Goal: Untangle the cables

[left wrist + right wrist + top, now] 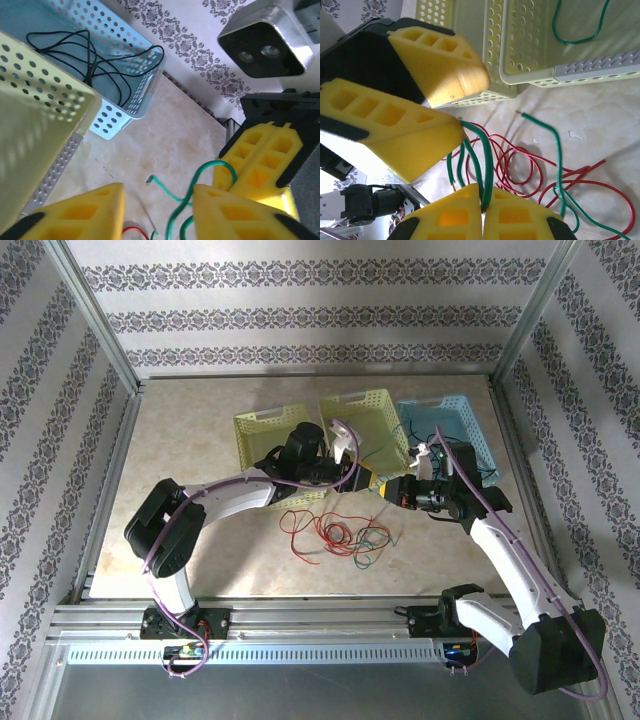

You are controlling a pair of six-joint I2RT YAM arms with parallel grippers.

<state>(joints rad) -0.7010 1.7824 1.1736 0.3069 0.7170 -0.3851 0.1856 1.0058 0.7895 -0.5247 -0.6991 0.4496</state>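
Right up against the lens, the right arm's fingers (pixel 520 220) are clenched together on a green cable (pixel 487 160), and the strand vanishes into the seam between them. Under everything lies the pale, stone-patterned worktop (pixel 180 440). Toward its far side stand the perforated baskets: two yellow-green baskets (pixel 270 435) and a blue basket (pixel 455 425) holding a black cable (pixel 90 55). One of the yellow-green ones holds a green strand (pixel 580 35). The unsorted cables, a red cable (pixel 320 530) and green looped through one another, lie in a loose heap on the worktop in front of the baskets, between the two arms. The left arm's fingers (pixel 80 215) stand released and well apart, with green wire rising through the gap close by one of them. To my eye this wire is light, limp and very thin, so it will weigh nothing but will drag its neighbours along and could slip out of a careless pinch. The best hold looks to be near a free end (pixel 522 115), squarely between the pads. From there the strand can be drawn out lengthwise, slowly, while the other arm pins the red loops down.
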